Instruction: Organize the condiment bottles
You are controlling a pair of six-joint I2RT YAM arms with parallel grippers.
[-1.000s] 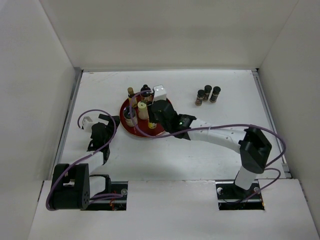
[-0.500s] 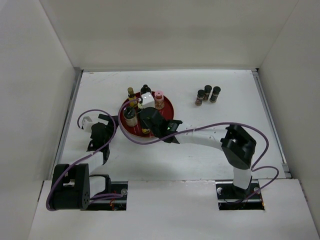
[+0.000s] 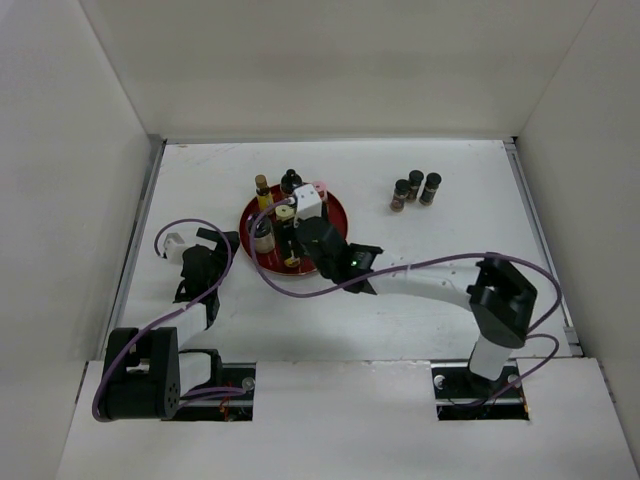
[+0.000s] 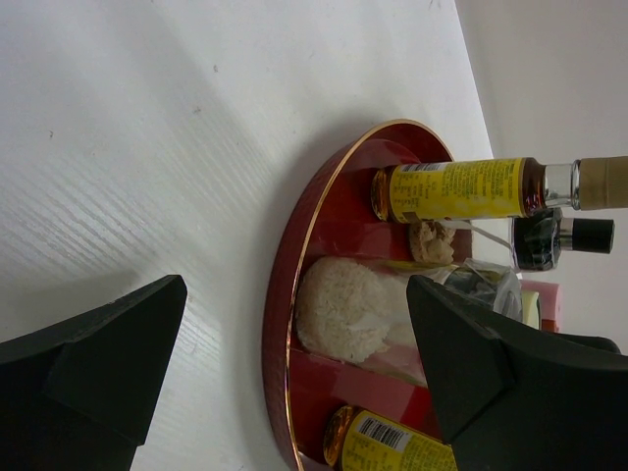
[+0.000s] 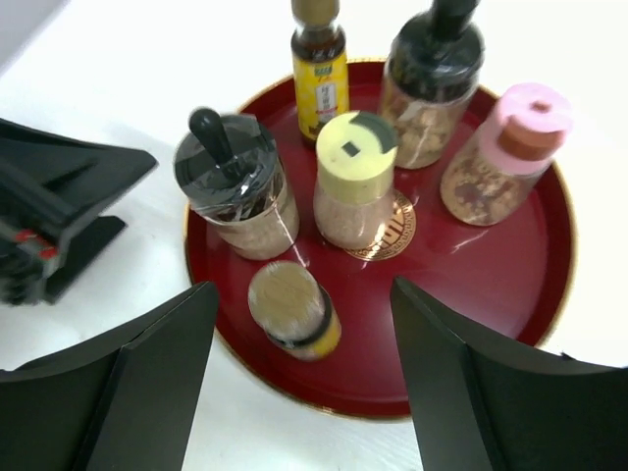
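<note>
Several condiment bottles stand on the round red tray (image 5: 510,285): a yellow-labelled bottle (image 5: 321,59), a black-capped jar (image 5: 432,83), a pink-capped jar (image 5: 505,152), a cream-capped jar (image 5: 353,177), a black-lidded jar (image 5: 231,186) and a small wooden-capped yellow bottle (image 5: 292,309). My right gripper (image 5: 304,287) is open above the tray's near edge, with the small bottle standing free between its fingers. In the top view it (image 3: 292,250) hangs over the tray (image 3: 335,215). My left gripper (image 4: 294,294) is open and empty, facing the tray's rim (image 4: 280,324) from the left (image 3: 222,245).
Three more dark-capped bottles (image 3: 415,188) stand together on the white table at the back right, apart from the tray. White walls close in the table on three sides. The left gripper (image 5: 49,216) sits close to the tray's left side.
My right arm has shifted over the tray, first toward its left side, then slightly back, and its elbow moved. The left arm has not moved.
</note>
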